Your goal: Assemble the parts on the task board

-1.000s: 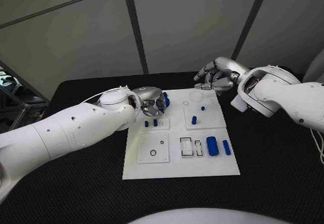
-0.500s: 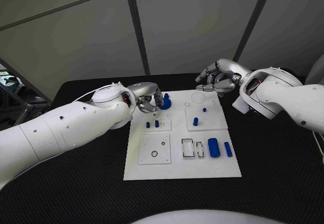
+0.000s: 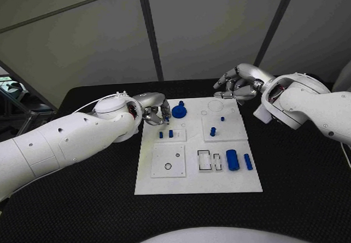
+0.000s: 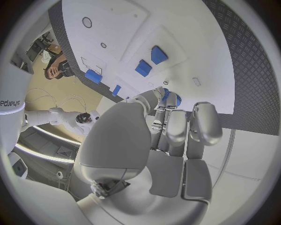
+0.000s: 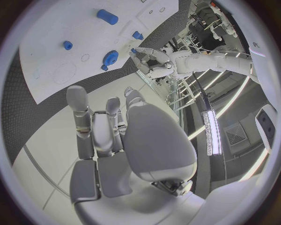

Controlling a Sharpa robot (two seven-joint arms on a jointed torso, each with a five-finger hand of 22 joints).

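The white task board [image 3: 198,183] lies mid-table. A blue round part with a knob [image 3: 179,111] stands near its far edge. My left hand [image 3: 155,112] hovers just left of that part, its fingers [image 4: 167,123] stretched toward it and reaching right up to it; they grip a small blue peg. Past the board's far right corner my right hand [image 3: 238,85] floats with loosely bent fingers and holds nothing. Two short blue pegs [image 3: 166,134] stand on the left inset plate. On the right side of the board are a blue peg [image 3: 212,131], a thick cylinder [image 3: 232,159] and a slim bar [image 3: 248,161].
A round recess [image 3: 215,105] is outlined at the board's far edge. Rectangular slots [image 3: 202,159] and a small ring [image 3: 167,166] mark the near half. Black table [image 3: 85,214] surrounds the board on all sides.
My left hand has drawn back to the left, uncovering the blue round part, which now stands in full view on the board. The right hand has barely moved.
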